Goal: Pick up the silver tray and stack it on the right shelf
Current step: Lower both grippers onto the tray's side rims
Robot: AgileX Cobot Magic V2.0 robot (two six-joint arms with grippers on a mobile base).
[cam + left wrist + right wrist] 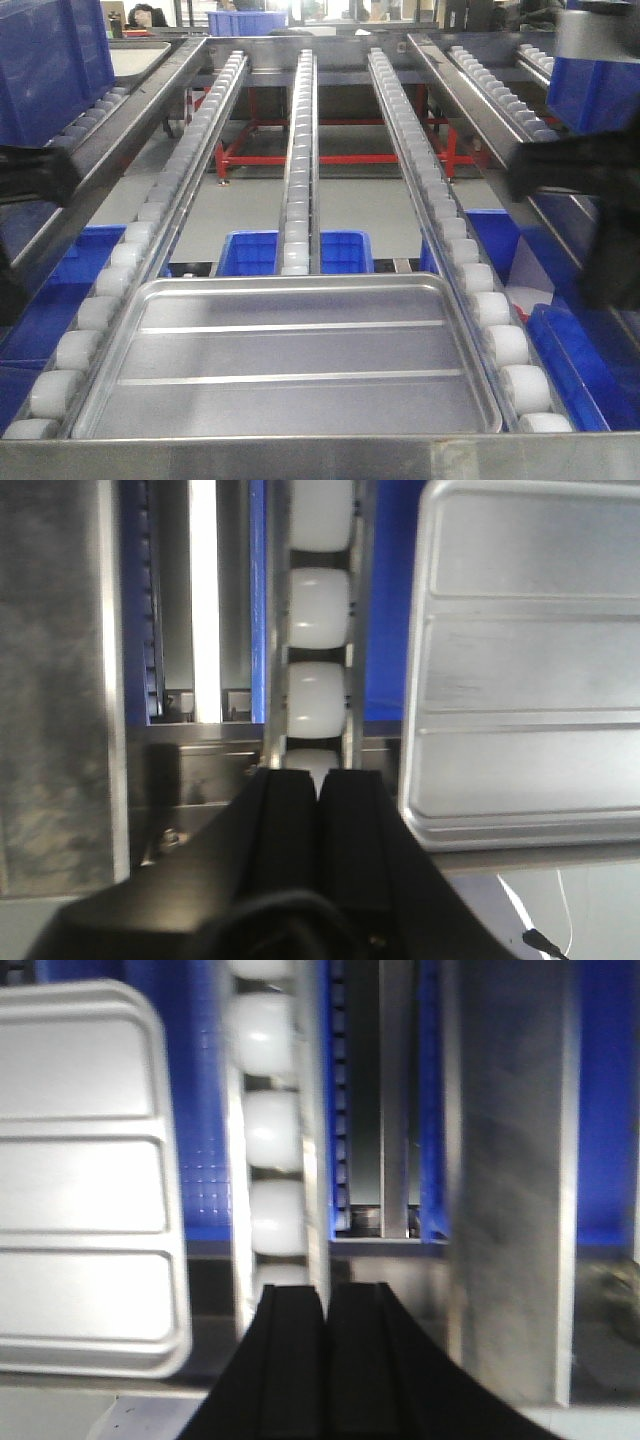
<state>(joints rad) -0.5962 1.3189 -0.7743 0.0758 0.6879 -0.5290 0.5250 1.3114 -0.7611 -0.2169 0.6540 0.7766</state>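
Note:
The silver tray (290,350) lies flat on the white roller rails of the middle shelf (320,458), just behind its broad front bar. Two raised ridges run along the tray's floor. My left gripper (318,775) is shut with nothing in it, over the left roller rail (318,630); the tray (530,660) sits apart to its right. My right gripper (325,1290) is also shut and empty, over the right roller rail (272,1130), with the tray (80,1180) apart to its left. In the front view both arms show as dark blurred shapes, the left arm (35,175) and the right arm (570,165).
A middle roller rail (298,150) runs back from the tray. Blue crates stand on the neighbouring racks at upper left (50,60) and upper right (600,90). Blue bins (295,250) sit below the rails, and a red frame (330,157) stands on the floor behind.

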